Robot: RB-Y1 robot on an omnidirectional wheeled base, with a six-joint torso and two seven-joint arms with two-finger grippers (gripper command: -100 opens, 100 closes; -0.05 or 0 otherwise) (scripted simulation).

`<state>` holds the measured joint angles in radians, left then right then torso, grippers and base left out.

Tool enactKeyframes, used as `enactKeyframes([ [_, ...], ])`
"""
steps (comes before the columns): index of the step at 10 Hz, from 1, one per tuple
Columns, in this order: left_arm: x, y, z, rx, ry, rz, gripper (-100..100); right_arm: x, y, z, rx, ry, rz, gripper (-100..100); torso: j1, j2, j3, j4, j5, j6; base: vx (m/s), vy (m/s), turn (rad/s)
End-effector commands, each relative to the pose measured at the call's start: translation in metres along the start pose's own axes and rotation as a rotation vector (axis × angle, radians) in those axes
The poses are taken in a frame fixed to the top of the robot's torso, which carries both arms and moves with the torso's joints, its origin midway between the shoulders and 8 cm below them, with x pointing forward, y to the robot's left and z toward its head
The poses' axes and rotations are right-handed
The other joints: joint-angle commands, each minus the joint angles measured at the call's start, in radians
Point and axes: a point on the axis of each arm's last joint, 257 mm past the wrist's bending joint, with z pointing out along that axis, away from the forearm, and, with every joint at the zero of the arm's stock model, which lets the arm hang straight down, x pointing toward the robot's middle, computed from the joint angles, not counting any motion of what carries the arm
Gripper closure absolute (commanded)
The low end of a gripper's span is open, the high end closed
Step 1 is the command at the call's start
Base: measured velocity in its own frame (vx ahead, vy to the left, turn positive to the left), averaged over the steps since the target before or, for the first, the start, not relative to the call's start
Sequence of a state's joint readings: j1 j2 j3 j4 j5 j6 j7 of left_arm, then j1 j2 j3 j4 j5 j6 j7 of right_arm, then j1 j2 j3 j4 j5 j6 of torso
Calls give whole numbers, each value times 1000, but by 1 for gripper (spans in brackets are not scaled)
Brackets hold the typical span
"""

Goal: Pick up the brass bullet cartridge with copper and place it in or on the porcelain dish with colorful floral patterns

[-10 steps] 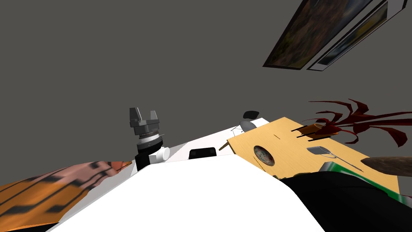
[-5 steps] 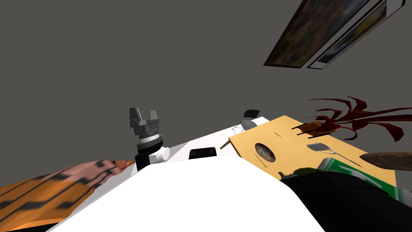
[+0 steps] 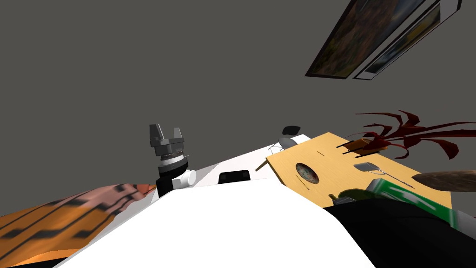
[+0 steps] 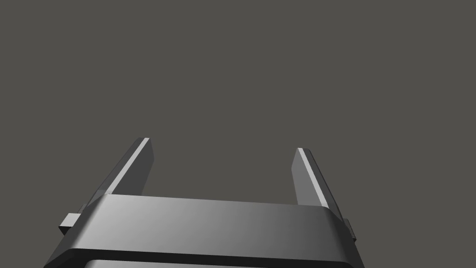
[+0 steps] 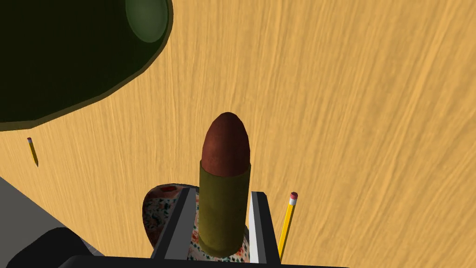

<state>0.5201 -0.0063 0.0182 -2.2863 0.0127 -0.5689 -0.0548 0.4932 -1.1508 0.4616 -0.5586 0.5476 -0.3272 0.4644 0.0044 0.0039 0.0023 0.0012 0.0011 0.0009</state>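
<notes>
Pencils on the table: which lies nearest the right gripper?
The pencil beside the floral dish; the other pencil lies far off by the dark green object.

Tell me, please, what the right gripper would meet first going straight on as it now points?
Probably bare wooden tabletop, the held cartridge tip first; the floral dish sits back by the right gripper.
</notes>
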Motion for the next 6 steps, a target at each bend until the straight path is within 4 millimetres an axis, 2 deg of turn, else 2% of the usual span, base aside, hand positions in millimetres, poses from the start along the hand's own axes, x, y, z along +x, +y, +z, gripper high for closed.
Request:
enactKeyframes([
  [1, 0, 0, 0, 0, 0, 0, 0, -3, -14, -5, 17, -3, -1, 100, 0, 0, 0, 0, 0, 0, -24, 84, -10],
  [3, 0, 0, 0, 0, 0, 0, 0, -10, -43, -16, 42, -8, -11, 100, 0, -1, 0, 0, 0, 0, -18, 81, -30],
  [5, 0, 0, 0, 0, 0, 0, 0, -12, -51, -19, 48, -10, -15, 100, 0, -2, -1, 0, 0, 0, 0, 61, -17],
  [6, 0, 0, 0, 0, 0, 0, 0, -16, -68, -28, 58, -14, -23, 100, -2, -2, -1, -1, -1, 0, 21, 46, -33],
])
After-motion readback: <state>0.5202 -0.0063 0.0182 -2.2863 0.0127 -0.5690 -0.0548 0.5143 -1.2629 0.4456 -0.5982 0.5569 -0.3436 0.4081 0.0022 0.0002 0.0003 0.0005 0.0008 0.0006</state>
